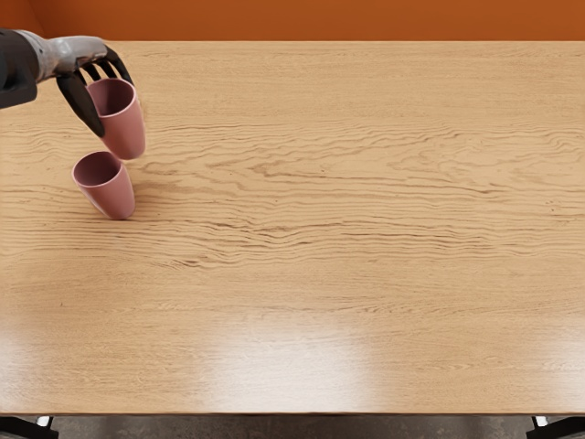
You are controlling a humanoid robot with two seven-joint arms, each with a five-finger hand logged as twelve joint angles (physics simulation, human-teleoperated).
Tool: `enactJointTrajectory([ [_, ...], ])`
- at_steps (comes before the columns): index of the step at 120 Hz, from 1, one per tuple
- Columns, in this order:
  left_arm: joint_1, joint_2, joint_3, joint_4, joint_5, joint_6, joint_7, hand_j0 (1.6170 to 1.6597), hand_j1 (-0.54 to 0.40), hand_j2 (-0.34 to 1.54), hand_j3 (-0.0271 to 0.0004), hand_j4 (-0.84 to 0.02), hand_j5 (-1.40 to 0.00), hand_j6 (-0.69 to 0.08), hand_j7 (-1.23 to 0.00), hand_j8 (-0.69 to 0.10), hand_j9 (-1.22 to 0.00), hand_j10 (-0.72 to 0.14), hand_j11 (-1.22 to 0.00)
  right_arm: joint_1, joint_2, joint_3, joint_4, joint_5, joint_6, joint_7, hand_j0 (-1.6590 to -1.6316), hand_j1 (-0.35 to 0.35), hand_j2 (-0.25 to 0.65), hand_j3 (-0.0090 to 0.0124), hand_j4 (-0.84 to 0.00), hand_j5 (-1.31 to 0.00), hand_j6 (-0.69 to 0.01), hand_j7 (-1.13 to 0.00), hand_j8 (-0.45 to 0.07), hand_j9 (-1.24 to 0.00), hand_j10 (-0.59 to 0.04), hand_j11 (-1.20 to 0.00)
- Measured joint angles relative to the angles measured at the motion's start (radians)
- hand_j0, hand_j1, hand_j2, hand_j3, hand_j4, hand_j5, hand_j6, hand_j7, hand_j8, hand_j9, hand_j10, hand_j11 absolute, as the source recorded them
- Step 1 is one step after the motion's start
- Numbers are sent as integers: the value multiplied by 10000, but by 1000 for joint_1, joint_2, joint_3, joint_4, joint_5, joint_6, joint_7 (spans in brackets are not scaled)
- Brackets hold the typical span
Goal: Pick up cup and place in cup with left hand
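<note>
Tabletop (347, 201), far cup (124, 125) in robot hand (80, 57)

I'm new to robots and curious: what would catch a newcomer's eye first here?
Probably the black-fingered grey robot hand reaching in at the upper left, grasping a tapered pink cup. Next, a matching pink cup just below it in the picture, near the left side of the pale wooden table.

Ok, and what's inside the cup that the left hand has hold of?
Only the shaded inner wall of that pink cup shows below its rim, beside the left hand's fingers. The near side covers the bottom, so I can't tell whether anything lies there.
</note>
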Motion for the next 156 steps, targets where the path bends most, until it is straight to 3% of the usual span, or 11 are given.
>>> enactJointTrajectory([
  [62, 6, 63, 2, 4, -25, -17, 0, 16568, -1166, 1426, 0, -4344, -6122, -3490, -6011, -3868, -6004, -4564, -6001, 0, 0, 0, 0, 0, 0, 0, -16581, -3491, 0, 0, -3, -1, -5, 0, -3, 0, -2, 0],
  [98, 2, 88, 0, 4, -63, -93, 0, 16571, -1301, 1658, 0, -4341, -6128, -3448, -6050, -3859, -5999, -4565, -5996, 0, 0, 0, 0, 0, 0, 0, -16581, -3491, 0, 0, -3, -1, -5, 0, -3, 0, -2, 0],
  [156, 9, 105, 2, 7, -66, -129, 0, 16574, -1446, 1871, 0, -4303, -6049, -3416, -6092, -3794, -5997, -4584, -5994, 1, 0, 0, 0, 0, 0, 0, -16581, -3491, 0, 0, -3, -1, -5, 0, -3, 0, -2, 0],
])
